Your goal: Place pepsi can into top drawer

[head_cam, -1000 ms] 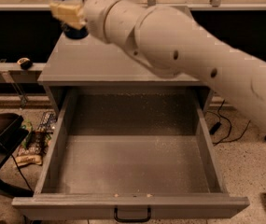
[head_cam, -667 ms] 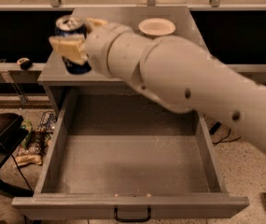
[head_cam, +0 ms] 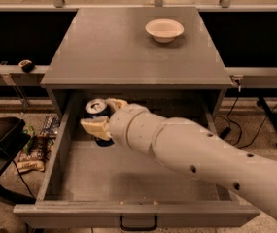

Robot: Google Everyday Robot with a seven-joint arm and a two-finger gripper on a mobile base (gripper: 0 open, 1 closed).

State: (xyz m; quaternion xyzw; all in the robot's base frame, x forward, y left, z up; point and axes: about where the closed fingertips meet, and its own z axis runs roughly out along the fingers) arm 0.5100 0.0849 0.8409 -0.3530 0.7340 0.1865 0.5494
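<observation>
The pepsi can [head_cam: 95, 109], blue with a silver top, is upright inside the open top drawer [head_cam: 104, 176], at its back left. My gripper [head_cam: 100, 120] is shut on the can, one pale finger [head_cam: 95, 126] in front of it and one behind. The white arm reaches in from the lower right and hides the drawer's right part. The drawer's front panel has a small black handle [head_cam: 138, 224]. I cannot tell whether the can's base touches the drawer floor.
A white bowl [head_cam: 164, 30] sits on the grey cabinet top [head_cam: 128, 52] at the back right. Bags and clutter [head_cam: 33, 149] lie on the floor left of the drawer. Cables and a stand [head_cam: 269, 115] are at the right.
My gripper has carried the can down from above the cabinet top's left side into the drawer's back left. The bowl on top is now uncovered.
</observation>
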